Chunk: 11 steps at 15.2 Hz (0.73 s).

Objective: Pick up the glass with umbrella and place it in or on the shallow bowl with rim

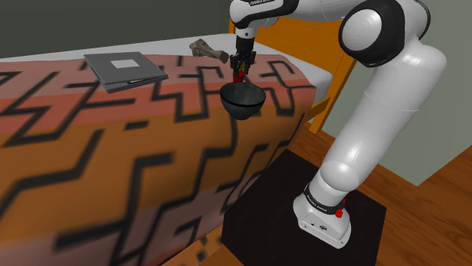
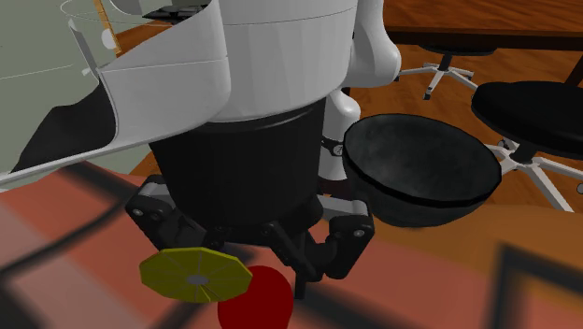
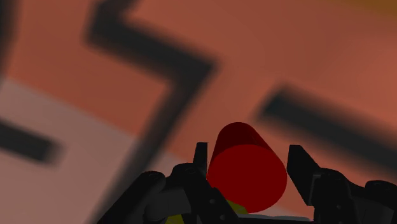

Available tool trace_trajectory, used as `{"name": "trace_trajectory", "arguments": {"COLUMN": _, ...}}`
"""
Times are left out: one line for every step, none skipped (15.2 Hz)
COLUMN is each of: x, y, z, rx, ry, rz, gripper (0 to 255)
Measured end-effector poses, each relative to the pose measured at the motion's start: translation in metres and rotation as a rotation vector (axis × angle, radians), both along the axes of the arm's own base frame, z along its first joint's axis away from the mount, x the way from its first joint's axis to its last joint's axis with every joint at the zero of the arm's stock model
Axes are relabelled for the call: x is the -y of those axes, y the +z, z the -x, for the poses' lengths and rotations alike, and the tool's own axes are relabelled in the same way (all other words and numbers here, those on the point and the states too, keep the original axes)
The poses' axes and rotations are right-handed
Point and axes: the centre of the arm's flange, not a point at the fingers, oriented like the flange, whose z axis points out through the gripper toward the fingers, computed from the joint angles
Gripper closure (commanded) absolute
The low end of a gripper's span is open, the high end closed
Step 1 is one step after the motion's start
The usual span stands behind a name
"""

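A dark red glass (image 1: 240,74) with a yellow umbrella (image 2: 194,276) stands on the orange patterned bedspread (image 1: 113,151), just behind the bowl. My black gripper (image 1: 240,65) comes straight down over it. In the wrist view the gripper (image 3: 249,162) has its fingers on either side of the red glass (image 3: 247,167), pressed in against it. The second exterior view has the glass (image 2: 254,297) below the hand, with the umbrella sticking out to one side. The black shallow bowl (image 1: 242,100) sits at the bed's edge, on the glass's near side; its rim (image 2: 420,121) is free.
A grey book (image 1: 125,69) lies on the bedspread to the shoulder view's left, and a brown bone-shaped object (image 1: 209,51) lies behind the gripper. An orange wooden frame (image 1: 318,45) rises behind the bed. Dark office chairs (image 2: 533,112) stand on the wooden floor.
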Motion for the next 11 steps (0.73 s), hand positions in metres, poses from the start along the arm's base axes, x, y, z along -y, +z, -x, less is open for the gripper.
{"name": "trace_trajectory", "arguments": {"x": 0.0, "y": 0.0002, "z": 0.0, "rx": 0.0, "ry": 0.0, "rz": 0.0, "gripper": 255}}
{"name": "trace_trajectory", "arguments": {"x": 0.0, "y": 0.0002, "z": 0.0, "rx": 0.0, "ry": 0.0, "rz": 0.0, "gripper": 255}}
{"name": "trace_trajectory", "arguments": {"x": 0.0, "y": 0.0003, "z": 0.0, "rx": 0.0, "ry": 0.0, "rz": 0.0, "gripper": 255}}
{"name": "trace_trajectory", "arguments": {"x": 0.0, "y": 0.0003, "z": 0.0, "rx": 0.0, "ry": 0.0, "rz": 0.0, "gripper": 255}}
{"name": "trace_trajectory", "arguments": {"x": 0.0, "y": 0.0003, "z": 0.0, "rx": 0.0, "ry": 0.0, "rz": 0.0, "gripper": 255}}
{"name": "trace_trajectory", "arguments": {"x": 0.0, "y": 0.0003, "z": 0.0, "rx": 0.0, "ry": 0.0, "rz": 0.0, "gripper": 255}}
{"name": "trace_trajectory", "arguments": {"x": 0.0, "y": 0.0003, "z": 0.0, "rx": 0.001, "ry": 0.0, "rz": 0.0, "gripper": 255}}
{"name": "trace_trajectory", "arguments": {"x": 0.0, "y": 0.0002, "z": 0.0001, "rx": 0.001, "ry": 0.0, "rz": 0.0, "gripper": 255}}
{"name": "trace_trajectory", "arguments": {"x": 0.0, "y": 0.0003, "z": 0.0, "rx": 0.001, "ry": 0.0, "rz": 0.0, "gripper": 255}}
{"name": "trace_trajectory", "arguments": {"x": -0.0002, "y": 0.0024, "z": -0.0003, "rx": 0.0, "ry": 0.0, "rz": 0.0, "gripper": 255}}
{"name": "trace_trajectory", "arguments": {"x": -0.0003, "y": 0.0064, "z": -0.0003, "rx": 0.0, "ry": 0.0, "rz": 0.0, "gripper": 255}}
